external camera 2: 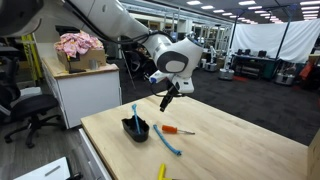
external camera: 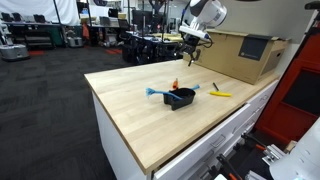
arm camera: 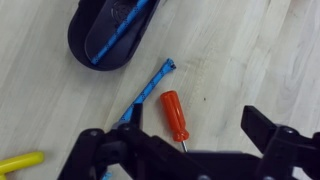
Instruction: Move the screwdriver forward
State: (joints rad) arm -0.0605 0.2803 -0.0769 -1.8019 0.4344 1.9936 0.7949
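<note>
Arm (external camera 2: 110, 22) hovers above screwdriver (arm camera: 175, 113), wrist pointing down; jaws wide open w/ nothing held.

Wooden table (external camera: 140, 122) carries a black bowl (external camera: 180, 99), screwdriver (arm camera: 174, 113), blue rope (arm camera: 150, 90) and perhaps a yellow tool (external camera: 221, 94)

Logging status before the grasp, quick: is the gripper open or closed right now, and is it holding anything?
Gripper: open, jaws spread wide, holding nothing; it hangs above the screwdriver.
</note>
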